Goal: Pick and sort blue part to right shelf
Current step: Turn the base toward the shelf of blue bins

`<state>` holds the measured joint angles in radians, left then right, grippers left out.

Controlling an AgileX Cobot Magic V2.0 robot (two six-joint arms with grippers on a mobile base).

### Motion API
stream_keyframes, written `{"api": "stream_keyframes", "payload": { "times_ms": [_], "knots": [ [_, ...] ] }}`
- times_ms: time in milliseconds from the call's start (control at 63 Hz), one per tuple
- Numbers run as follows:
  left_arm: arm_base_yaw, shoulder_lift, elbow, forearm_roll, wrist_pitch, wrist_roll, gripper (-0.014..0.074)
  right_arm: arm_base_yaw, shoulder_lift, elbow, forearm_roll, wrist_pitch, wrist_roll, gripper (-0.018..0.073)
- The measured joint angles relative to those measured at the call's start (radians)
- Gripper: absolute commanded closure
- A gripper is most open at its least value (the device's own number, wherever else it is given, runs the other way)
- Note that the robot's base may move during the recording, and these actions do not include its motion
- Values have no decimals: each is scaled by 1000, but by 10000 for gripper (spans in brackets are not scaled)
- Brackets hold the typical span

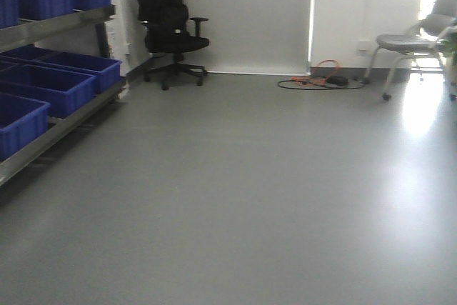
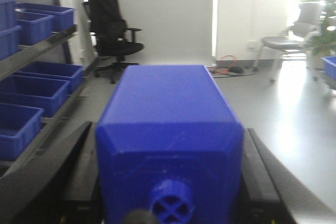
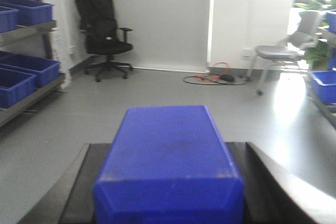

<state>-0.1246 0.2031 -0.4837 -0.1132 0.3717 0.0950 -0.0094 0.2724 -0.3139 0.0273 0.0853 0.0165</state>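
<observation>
In the left wrist view, my left gripper (image 2: 168, 129) is shut on the blue part (image 2: 170, 124). It is a squarish block with sloped shoulders and a round knob (image 2: 169, 208) that points toward the camera. In the right wrist view, my right gripper (image 3: 167, 145) is shut on a second blue block (image 3: 170, 156) with sloped shoulders. Its near end is cut off by the frame edge, so I cannot tell its kind. The right shelf shows only as blue bins at the right edge (image 3: 323, 83), and also in the left wrist view (image 2: 329, 66). Neither gripper shows in the front view.
Another steel rack with blue bins (image 1: 50, 87) stands along the left. A black office chair (image 1: 168, 30) stands at the far wall. Orange cables (image 1: 321, 76) lie on the floor, and a grey chair (image 1: 414, 44) and a plant are at the far right. Grey floor (image 1: 235, 191) lies ahead.
</observation>
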Motion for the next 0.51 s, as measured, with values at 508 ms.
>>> {"api": "stream_keyframes", "payload": {
  "times_ms": [508],
  "knots": [
    [0, 0, 0, 0, 0, 0, 212, 0, 0, 0, 0, 0, 0, 125]
  ]
}}
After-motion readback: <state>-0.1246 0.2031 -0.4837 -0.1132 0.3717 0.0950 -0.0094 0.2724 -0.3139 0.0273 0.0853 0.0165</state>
